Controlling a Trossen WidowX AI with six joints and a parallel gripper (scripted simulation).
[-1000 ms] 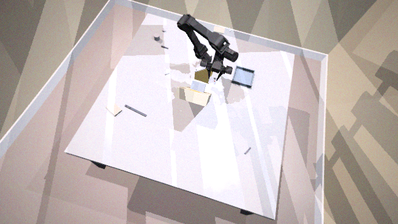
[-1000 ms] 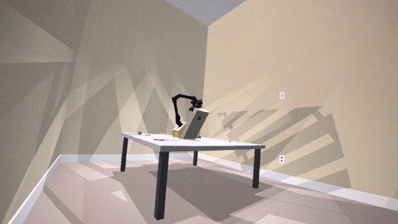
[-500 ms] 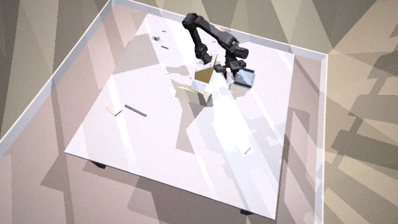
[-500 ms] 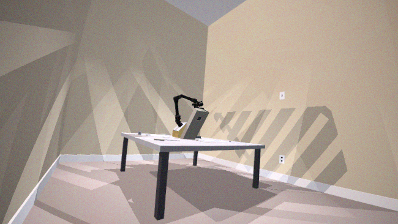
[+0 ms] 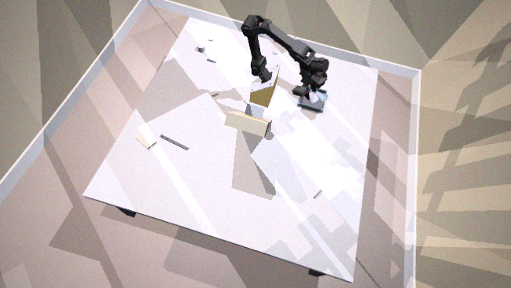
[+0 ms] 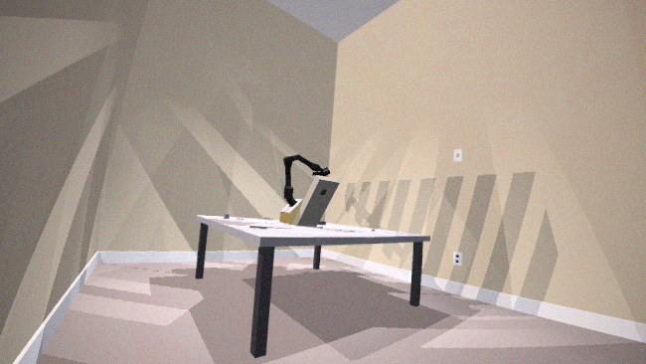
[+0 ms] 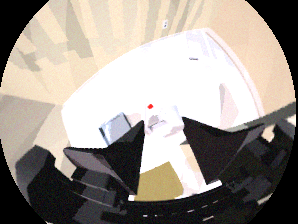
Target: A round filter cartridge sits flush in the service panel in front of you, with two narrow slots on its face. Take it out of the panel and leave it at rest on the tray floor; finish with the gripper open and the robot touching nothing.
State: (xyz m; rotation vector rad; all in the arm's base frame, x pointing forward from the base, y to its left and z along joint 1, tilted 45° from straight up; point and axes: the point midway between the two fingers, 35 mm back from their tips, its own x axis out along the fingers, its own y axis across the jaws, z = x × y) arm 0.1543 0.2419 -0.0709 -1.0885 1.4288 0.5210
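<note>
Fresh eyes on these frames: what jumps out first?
The black arm arches from the table's far edge, its pincer shut on a pale cartridge right over the small tray. Next, the tilted service panel mid-table with a mustard-yellow block behind it.

A white square table (image 5: 196, 189) on dark legs fills the middle of the top view. Near the upper centre a tan slanted service panel (image 5: 248, 122) stands on it, with an ochre block (image 5: 262, 95) just behind. To the right of these lies a shallow grey square tray (image 5: 313, 103). At mid left rest a small beige flat tile (image 5: 145, 141) and a thin dark grey bar (image 5: 174, 142). A short grey cylinder (image 5: 201, 49) sits at upper left, and a small grey sliver (image 5: 317, 193) at lower right.
</note>
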